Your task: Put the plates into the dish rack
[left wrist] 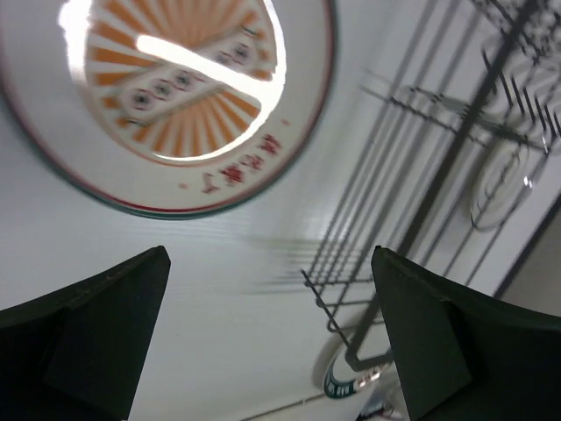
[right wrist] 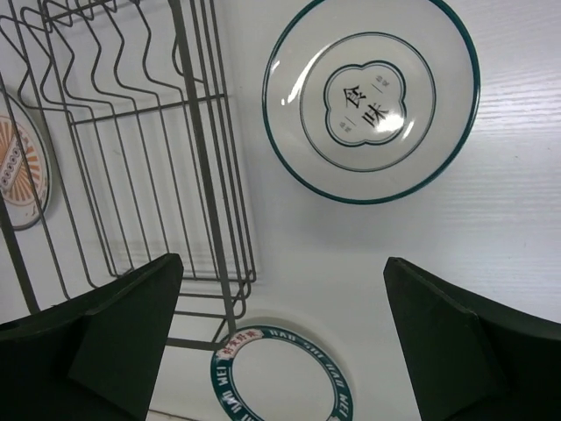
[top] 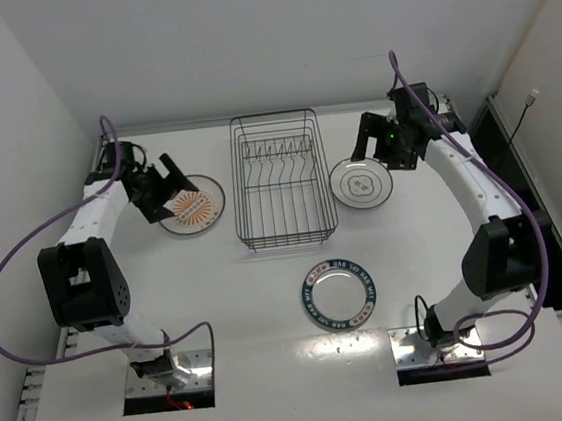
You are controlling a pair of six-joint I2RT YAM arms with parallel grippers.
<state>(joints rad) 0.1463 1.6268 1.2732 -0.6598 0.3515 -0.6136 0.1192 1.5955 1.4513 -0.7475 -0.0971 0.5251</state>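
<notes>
While the left gripper [top: 169, 182] and right gripper [top: 367, 142] are held wide and empty, the plates [top: 201, 211] lie flat around the dish rack [top: 288, 241]; stiff, slippery, breakable, they are probably best taken by the rim.

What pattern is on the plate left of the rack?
Plate: orange sunburst, clearest in left wrist view.

A lab test cell: white table [top: 272, 312] boxed in by plain white walls [top: 243, 43].
</notes>
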